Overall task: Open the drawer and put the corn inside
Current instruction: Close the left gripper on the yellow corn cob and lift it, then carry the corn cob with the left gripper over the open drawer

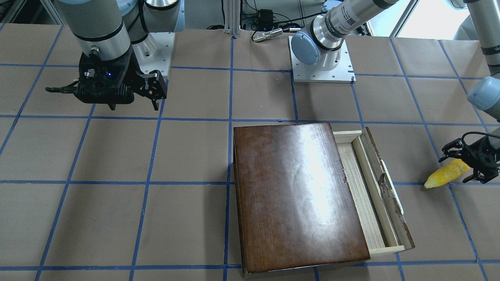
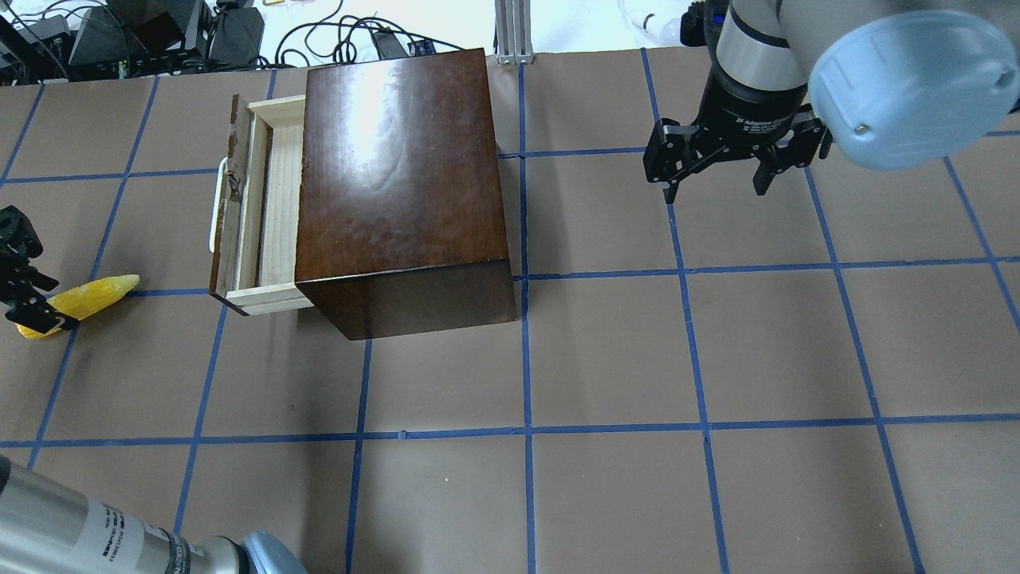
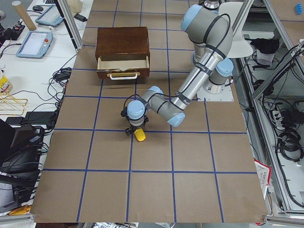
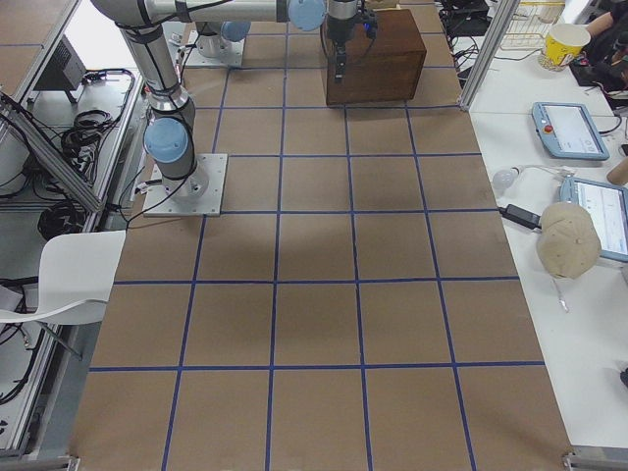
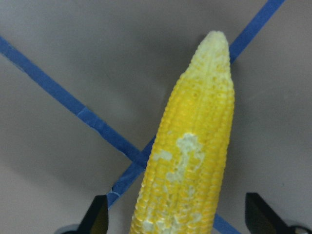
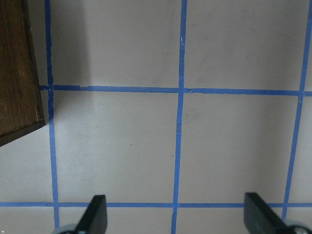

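The yellow corn (image 1: pixel 447 174) lies on the brown paper table, left of the dark-brown box (image 2: pixel 398 175) in the overhead view (image 2: pixel 88 296). The drawer (image 2: pixel 267 207) is pulled partly out, its pale-wood tray showing, with a white bar handle (image 2: pixel 215 203). My left gripper (image 1: pixel 465 168) is open and straddles the corn's thick end; in the left wrist view the corn (image 5: pixel 190 161) lies between the two spread fingertips (image 5: pixel 97 217). My right gripper (image 2: pixel 715 191) is open and empty, hanging above the table well right of the box.
Blue tape lines grid the table. The left arm's base plate (image 1: pixel 322 66) stands behind the box in the front view. Cables and gear (image 2: pixel 159 40) lie past the far table edge. The box corner (image 6: pixel 19 73) shows in the right wrist view.
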`<control>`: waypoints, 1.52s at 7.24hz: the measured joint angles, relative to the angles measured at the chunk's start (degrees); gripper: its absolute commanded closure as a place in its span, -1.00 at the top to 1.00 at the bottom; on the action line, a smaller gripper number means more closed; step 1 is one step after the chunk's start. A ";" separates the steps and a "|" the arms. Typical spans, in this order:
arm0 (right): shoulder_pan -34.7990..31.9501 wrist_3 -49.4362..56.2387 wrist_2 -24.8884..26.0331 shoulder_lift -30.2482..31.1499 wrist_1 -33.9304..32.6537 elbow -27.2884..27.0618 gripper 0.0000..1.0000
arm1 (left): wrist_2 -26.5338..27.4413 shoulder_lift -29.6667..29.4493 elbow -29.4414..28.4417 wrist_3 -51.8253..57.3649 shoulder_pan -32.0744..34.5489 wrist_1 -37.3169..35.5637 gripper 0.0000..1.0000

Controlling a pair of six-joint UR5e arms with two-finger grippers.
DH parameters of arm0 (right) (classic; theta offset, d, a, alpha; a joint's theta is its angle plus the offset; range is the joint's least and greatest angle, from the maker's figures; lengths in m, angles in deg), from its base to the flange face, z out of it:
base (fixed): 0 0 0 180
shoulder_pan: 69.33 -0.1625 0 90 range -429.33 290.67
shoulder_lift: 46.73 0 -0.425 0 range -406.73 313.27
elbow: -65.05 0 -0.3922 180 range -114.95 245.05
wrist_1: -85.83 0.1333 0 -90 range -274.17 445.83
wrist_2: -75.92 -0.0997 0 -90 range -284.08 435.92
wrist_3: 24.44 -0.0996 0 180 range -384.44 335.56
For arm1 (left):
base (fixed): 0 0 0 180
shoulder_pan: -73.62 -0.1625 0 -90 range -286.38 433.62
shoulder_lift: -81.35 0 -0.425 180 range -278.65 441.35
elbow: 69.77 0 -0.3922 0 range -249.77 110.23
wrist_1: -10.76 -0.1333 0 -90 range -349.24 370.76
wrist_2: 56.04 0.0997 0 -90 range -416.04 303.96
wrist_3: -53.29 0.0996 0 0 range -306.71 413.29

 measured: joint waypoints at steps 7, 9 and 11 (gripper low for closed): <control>0.00 0.00 0.00 0.00 0.00 0.00 1.00 | -0.22 0.26 -0.41 1.34 0.70 -0.35 -0.71; 0.00 0.00 0.00 0.00 0.00 0.00 1.00 | -1.20 3.61 -0.42 -4.85 3.54 0.47 -0.70; 0.00 0.00 0.00 0.00 0.00 0.00 1.00 | -1.00 7.71 -0.41 -13.32 9.62 2.65 -0.69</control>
